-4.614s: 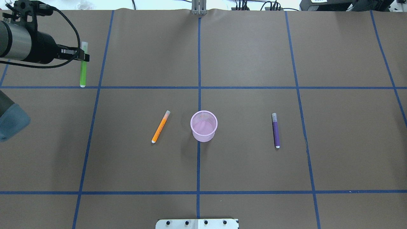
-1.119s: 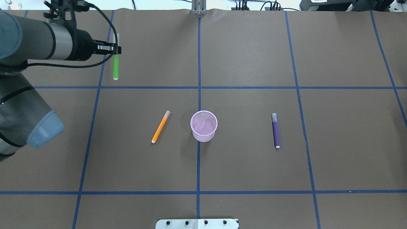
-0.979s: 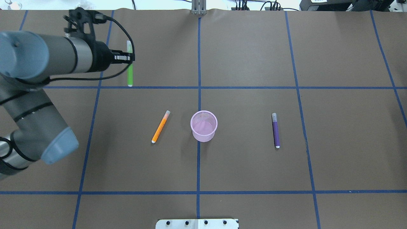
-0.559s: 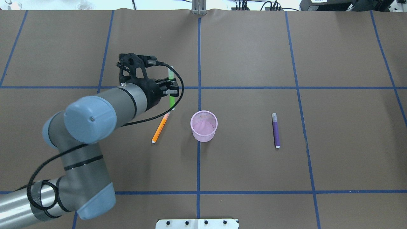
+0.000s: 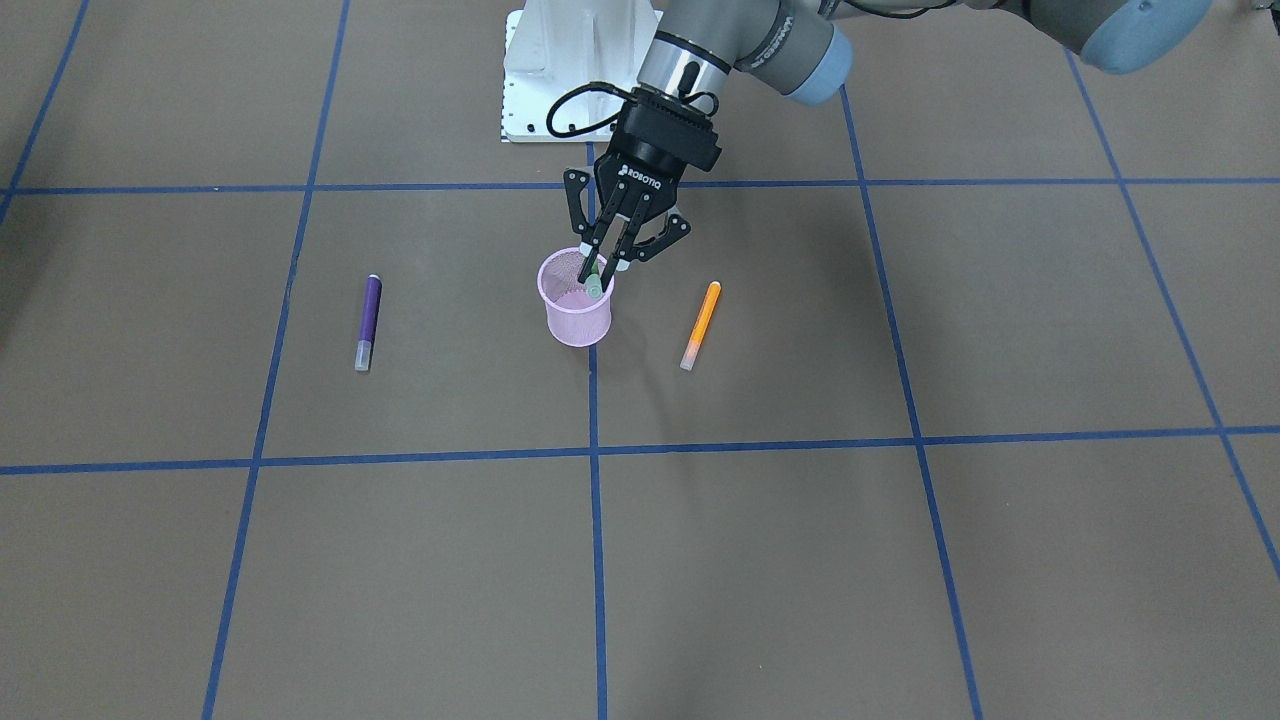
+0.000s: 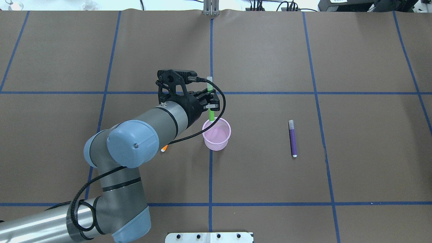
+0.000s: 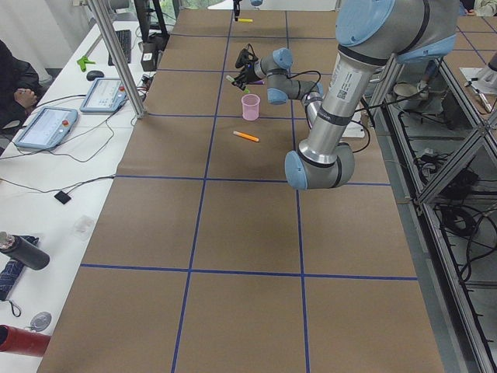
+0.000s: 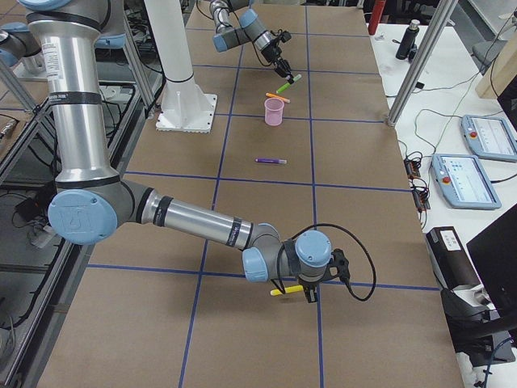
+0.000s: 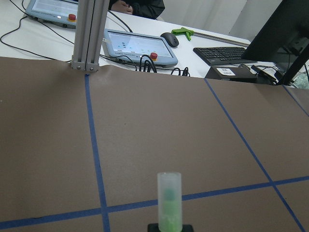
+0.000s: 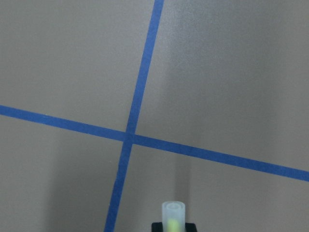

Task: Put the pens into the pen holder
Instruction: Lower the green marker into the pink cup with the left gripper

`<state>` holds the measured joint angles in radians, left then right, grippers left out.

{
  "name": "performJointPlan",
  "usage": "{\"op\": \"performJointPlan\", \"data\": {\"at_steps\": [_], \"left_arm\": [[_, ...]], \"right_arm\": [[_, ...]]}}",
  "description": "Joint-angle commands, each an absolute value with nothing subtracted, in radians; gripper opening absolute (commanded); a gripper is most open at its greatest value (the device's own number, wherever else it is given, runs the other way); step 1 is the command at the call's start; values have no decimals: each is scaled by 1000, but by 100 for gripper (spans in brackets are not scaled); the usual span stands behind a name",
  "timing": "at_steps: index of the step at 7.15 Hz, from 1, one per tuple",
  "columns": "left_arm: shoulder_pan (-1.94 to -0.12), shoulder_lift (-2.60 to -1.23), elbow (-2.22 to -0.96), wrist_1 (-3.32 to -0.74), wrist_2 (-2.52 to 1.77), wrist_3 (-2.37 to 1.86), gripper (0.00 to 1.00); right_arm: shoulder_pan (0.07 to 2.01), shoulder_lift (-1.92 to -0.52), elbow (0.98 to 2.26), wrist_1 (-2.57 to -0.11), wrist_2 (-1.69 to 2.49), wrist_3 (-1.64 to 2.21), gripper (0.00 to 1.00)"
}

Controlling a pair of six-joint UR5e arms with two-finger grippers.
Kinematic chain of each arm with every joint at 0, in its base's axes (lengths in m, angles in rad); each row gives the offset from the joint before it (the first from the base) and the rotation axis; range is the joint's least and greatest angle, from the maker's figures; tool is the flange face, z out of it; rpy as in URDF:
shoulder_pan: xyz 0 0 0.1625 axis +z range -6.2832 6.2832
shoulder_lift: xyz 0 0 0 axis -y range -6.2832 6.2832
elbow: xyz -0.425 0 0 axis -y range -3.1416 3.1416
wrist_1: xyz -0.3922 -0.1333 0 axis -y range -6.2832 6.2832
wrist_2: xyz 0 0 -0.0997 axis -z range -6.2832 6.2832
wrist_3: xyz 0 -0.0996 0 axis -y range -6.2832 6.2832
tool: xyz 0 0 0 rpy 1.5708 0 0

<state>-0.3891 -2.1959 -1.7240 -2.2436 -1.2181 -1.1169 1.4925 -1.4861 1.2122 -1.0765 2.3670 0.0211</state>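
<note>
My left gripper (image 6: 211, 105) is shut on the green pen (image 6: 211, 115) and holds it tilted, with its lower end at the rim of the pink mesh pen holder (image 6: 216, 139). The pen's pale cap (image 9: 169, 189) points away from the wrist. In the front view the left gripper (image 5: 603, 272) hangs over the pen holder (image 5: 578, 318). The orange pen (image 5: 700, 325) lies beside the holder; the arm hides most of it in the overhead view. The purple pen (image 6: 292, 138) lies flat on the holder's other side. My right gripper (image 8: 309, 293) holds a yellow pen (image 10: 174, 215) far off.
Brown table paper with blue tape lines (image 6: 211, 175) forms a grid. The robot's white base plate (image 5: 575, 70) stands behind the holder. Operator consoles (image 9: 137, 46) and a metal post (image 9: 89, 34) stand past the table's far edge.
My left arm has swung from the table's far left towards the middle, carrying the green pen to the pen holder. The orange and purple pens have not moved.
</note>
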Motion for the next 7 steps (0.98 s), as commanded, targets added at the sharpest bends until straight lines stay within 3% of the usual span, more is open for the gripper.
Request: {"op": "performJointPlan", "data": {"at_steps": [1,7], "left_arm": [[-387,-2207,-1626,-2374,-1204,-1115,0],[-296,-2195,-1628,-2375,-1198,-1112,0]], "right_arm": [[1493,-1483,1226,-1078,2381,28,0],[1509,-1494,1247,-1078,2413,28,0]]}}
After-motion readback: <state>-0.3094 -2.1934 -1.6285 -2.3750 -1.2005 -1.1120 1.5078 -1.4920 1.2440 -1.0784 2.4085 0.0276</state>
